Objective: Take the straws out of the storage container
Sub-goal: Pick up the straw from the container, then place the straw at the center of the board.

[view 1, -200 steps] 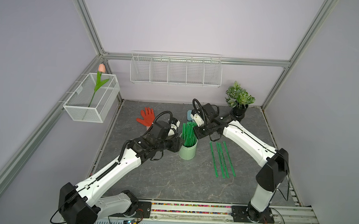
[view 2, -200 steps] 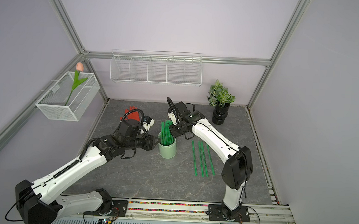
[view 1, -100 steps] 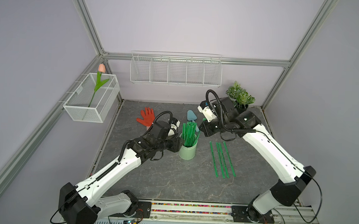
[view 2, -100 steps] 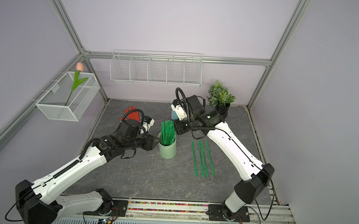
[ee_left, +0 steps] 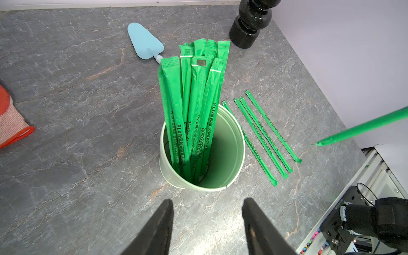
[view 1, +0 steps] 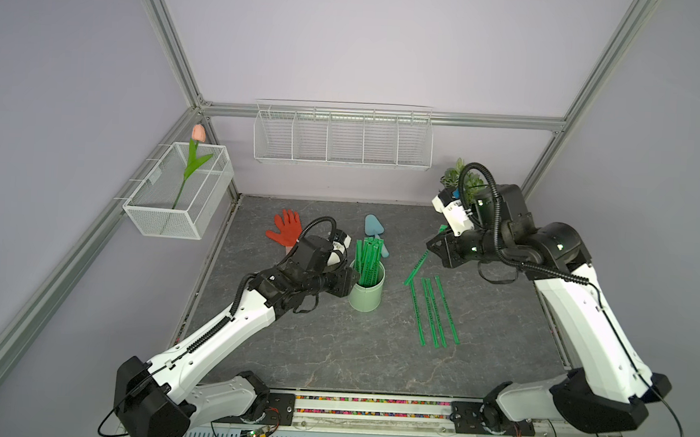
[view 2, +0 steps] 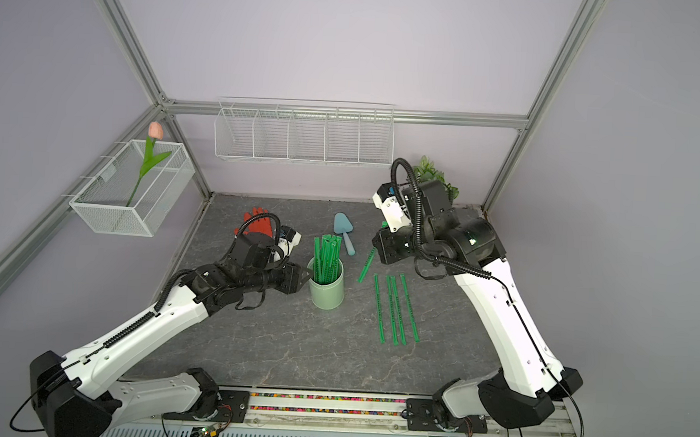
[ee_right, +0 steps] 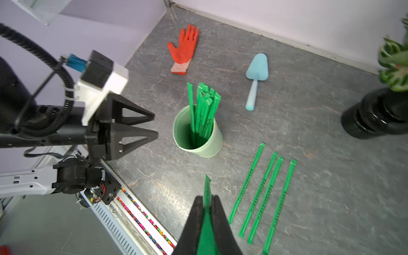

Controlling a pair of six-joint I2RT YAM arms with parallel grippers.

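Note:
The storage container [view 1: 366, 297] [view 2: 327, 295] is a mint cup standing mid-table, with a bundle of green straws [view 1: 366, 256] [ee_left: 194, 99] upright in it. Several more straws [view 1: 434, 312] [ee_right: 265, 192] lie side by side on the table to its right. My right gripper [ee_right: 207, 198] [view 1: 434, 247] is shut on one straw [ee_right: 207, 187] [view 1: 417, 267], which hangs slanted in the air above the far ends of the lying ones. My left gripper [ee_left: 206, 202] [view 1: 348, 281] is open and empty, held higher than the cup's rim, to the cup's left and just short of it.
A red glove [view 1: 285, 228] and a blue trowel [view 1: 374, 229] lie behind the cup. A black plant pot [ee_right: 375, 114] stands at the back right. Wire baskets hang on the back wall [view 1: 342, 140] and left wall [view 1: 179, 192]. The rail [view 1: 370, 408] runs along the front edge.
My right arm has drawn a straw up out of the cup and carried it right, toward the straws lying on the table. My left arm has stayed put.

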